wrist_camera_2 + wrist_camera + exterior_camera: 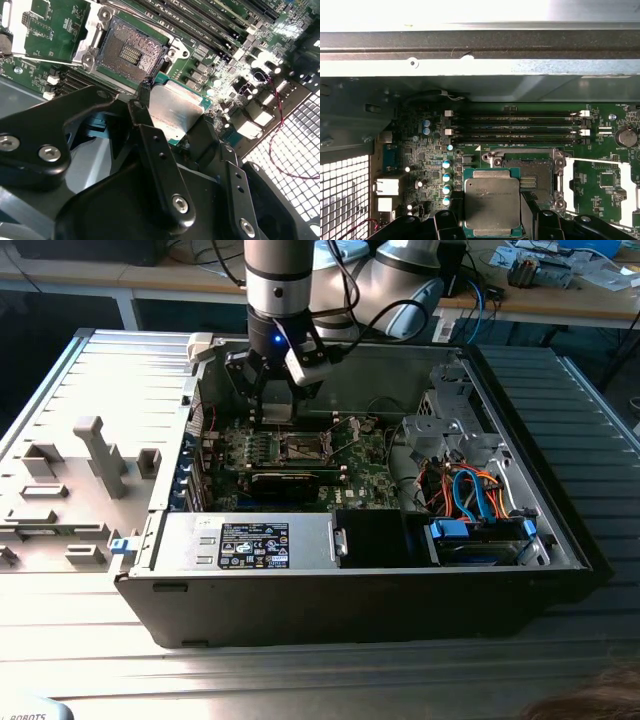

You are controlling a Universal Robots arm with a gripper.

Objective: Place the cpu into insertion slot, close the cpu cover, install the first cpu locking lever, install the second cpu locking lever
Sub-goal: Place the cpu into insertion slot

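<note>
My gripper (pixel 276 400) hangs inside the open computer case, over the green board. It is shut on the cpu (pixel 492 202), a flat square chip with a dull silver top, gripped by two opposite edges between black fingers (pixel 446 223). The second wrist view shows the cpu (pixel 176 107) held above the board, just beside the insertion slot (pixel 129 47). That insertion slot (pixel 535 172) is a dark square recess in a silver frame, bare inside and partly overlapped by the chip. The cpu cover (pixel 629 187) is swung open and stands tilted up (pixel 346 430) beside the socket. A thin locking lever (pixel 595 161) sticks out.
Long black memory slots (pixel 515 125) run beside the socket. A black card (pixel 285 483) lies on the board's near side, and the case's metal wall (pixel 470 50) is close behind. Bundled cables (pixel 470 495) and a drive cage fill the exterior view's right. A grey fixture (pixel 90 455) sits outside the case.
</note>
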